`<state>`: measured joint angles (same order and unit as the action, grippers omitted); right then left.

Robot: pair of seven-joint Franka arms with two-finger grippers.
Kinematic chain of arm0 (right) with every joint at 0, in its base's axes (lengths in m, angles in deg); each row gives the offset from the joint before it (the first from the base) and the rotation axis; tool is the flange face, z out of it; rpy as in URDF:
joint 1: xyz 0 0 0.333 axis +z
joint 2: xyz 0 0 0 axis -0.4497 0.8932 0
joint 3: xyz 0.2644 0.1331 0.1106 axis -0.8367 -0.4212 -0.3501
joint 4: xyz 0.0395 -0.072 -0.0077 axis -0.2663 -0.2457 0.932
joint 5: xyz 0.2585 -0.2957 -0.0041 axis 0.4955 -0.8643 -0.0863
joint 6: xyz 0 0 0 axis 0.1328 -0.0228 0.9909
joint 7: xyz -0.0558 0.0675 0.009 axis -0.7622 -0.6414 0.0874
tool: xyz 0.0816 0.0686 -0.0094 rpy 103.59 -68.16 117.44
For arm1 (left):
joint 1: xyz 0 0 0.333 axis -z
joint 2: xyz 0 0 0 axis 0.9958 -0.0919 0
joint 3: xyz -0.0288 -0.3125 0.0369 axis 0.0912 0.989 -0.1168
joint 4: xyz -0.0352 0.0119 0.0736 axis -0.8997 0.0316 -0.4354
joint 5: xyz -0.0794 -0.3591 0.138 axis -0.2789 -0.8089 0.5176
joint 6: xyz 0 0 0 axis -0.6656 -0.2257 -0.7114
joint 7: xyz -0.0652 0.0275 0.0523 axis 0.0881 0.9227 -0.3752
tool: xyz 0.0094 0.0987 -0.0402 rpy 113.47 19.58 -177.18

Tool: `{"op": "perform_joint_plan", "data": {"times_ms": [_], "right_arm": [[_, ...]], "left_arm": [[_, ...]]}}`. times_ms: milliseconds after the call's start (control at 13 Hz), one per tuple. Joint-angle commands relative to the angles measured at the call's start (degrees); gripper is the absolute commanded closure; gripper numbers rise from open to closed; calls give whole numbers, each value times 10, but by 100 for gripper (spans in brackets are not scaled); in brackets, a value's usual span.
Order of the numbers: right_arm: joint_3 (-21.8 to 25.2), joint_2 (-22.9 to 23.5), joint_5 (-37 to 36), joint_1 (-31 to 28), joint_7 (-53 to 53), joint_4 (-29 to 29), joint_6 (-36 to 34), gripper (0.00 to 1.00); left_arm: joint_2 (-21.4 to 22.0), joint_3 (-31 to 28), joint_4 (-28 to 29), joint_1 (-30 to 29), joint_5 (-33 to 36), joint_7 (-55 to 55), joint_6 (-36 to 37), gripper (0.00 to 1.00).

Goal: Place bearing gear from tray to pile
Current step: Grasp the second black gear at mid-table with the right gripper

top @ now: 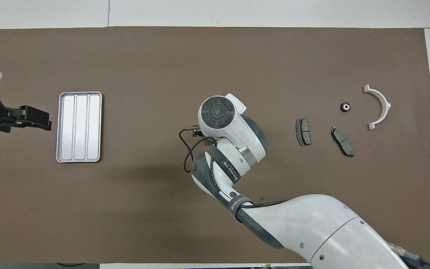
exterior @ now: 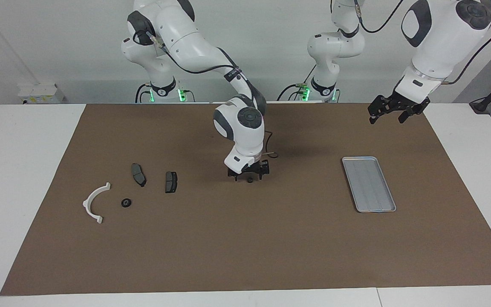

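A small dark bearing gear (exterior: 250, 180) lies on the brown mat at the middle of the table. My right gripper (exterior: 249, 175) is low over it, open, with a finger on either side. In the overhead view the right wrist (top: 218, 113) hides both. The silver tray (exterior: 369, 183) (top: 79, 127) sits empty toward the left arm's end. The pile lies toward the right arm's end: a white arc (exterior: 95, 202) (top: 378, 106), two dark brake pads (exterior: 138, 174) (exterior: 171, 181) and another small bearing gear (exterior: 125, 202) (top: 345, 107). My left gripper (exterior: 387, 114) (top: 32, 117) waits raised and open beside the tray.
The brown mat (exterior: 245, 247) covers most of the white table. A black cable (top: 187, 149) loops off the right wrist over the mat. The right arm's forearm (top: 312, 224) stretches over the mat's edge nearest the robots.
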<state>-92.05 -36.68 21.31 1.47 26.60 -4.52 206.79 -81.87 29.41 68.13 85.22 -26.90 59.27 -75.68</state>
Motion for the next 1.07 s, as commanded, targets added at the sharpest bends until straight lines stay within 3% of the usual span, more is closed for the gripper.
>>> {"op": "perform_joint_plan", "data": {"times_ms": [0, 307, 460, 691, 844, 997], "right_arm": [[-4, -10, 0, -3, -2, -14, 1, 18], [-3, -10, 0, 2, -4, -13, 1, 38], [-3, -10, 0, 3, -6, -13, 2, 64], [-3, -10, 0, 3, -6, -13, 2, 87], [-3, -10, -1, 3, -4, -12, 0, 97], [-3, -11, -7, -2, 0, -1, -21, 97]], "left_arm": [[7, 5, 3, -8, 6, 7, 8, 0], [9, 5, 6, -8, 6, 1, 13, 0], [9, 5, 6, -7, 6, 1, 11, 0], [10, 5, 10, -7, 6, 0, 9, 0], [10, 2, 13, -8, 5, 1, -2, 0], [7, 2, 12, -8, 5, 0, -8, 0]]}}
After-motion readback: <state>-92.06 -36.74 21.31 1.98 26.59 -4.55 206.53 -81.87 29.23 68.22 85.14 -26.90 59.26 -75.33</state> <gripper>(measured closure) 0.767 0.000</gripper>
